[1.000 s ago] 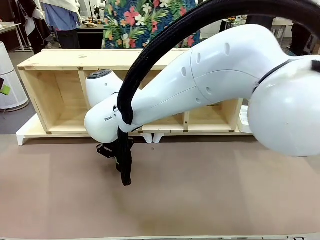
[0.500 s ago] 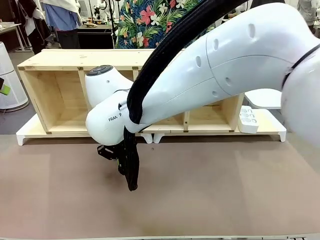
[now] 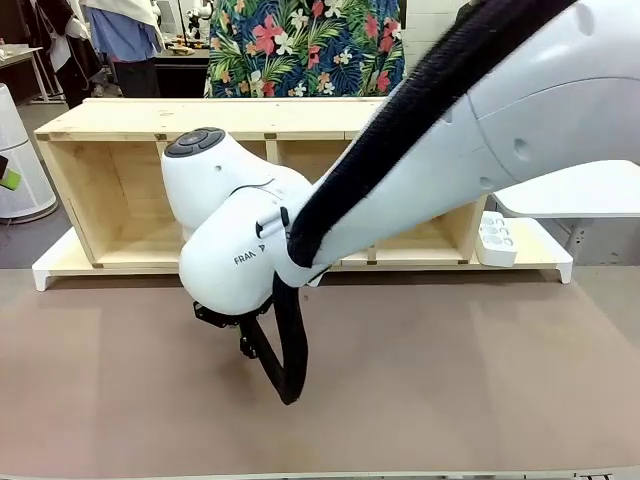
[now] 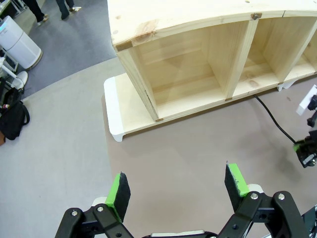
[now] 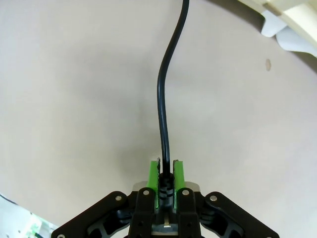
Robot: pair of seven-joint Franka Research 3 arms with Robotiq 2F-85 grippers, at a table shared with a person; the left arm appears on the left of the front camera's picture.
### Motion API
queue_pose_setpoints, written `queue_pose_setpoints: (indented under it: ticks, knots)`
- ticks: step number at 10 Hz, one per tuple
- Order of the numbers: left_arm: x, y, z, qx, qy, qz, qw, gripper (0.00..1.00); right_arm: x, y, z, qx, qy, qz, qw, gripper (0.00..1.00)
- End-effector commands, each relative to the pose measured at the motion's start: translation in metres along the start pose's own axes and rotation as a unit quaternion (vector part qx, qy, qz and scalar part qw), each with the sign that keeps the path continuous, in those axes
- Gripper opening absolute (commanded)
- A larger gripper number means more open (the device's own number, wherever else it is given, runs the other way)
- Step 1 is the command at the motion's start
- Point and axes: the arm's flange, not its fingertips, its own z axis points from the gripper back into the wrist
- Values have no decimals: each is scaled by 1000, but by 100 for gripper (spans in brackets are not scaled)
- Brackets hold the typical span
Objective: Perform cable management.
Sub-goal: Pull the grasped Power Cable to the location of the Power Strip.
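The cable (image 5: pixel 162 99) is a thin black cord, and my right gripper (image 5: pixel 166 169) is shut on its end; the cord runs straight up from the green pads (image 5: pixel 154 174) over the brown table. In the left wrist view the same cable (image 4: pixel 271 117) trails from the foot of the wooden shelf to the right gripper (image 4: pixel 306 151) at the picture's right edge. In the front view the right gripper (image 3: pixel 244 346) sits low over the table under its white wrist, beside the thick black hose. My left gripper (image 4: pixel 177 186) hangs open high above the table, with nothing between its fingers.
A long wooden shelf unit (image 3: pixel 120 190) on white feet stands along the table's far side. A white power strip (image 3: pixel 497 240) lies at its right end. The right arm's hose (image 3: pixel 290 370) dangles close to the table. A person in a floral shirt stands behind the shelf.
The right arm has swung upward and its wrist has shifted slightly right and nearer the front edge, still shut on the cable. The hose loop now hangs lower.
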Motion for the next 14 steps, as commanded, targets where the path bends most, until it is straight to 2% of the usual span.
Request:
queue_pose_setpoints:
  ticks: [1,4,8,14]
  knots:
    - [-1,2,0,-1,2,3,1000,100,-31,-7,4,-6,-24,-2,1000,15]
    - [-1,2,0,-1,2,3,1000,100,-68,-22,16,-8,-48,-15,999,15]
    - [-1,2,0,-1,2,3,1000,100,-101,-44,18,-5,-66,-56,996,15]
    - [-1,2,0,-1,2,3,1000,100,-94,-45,18,-6,-53,-44,998,15]
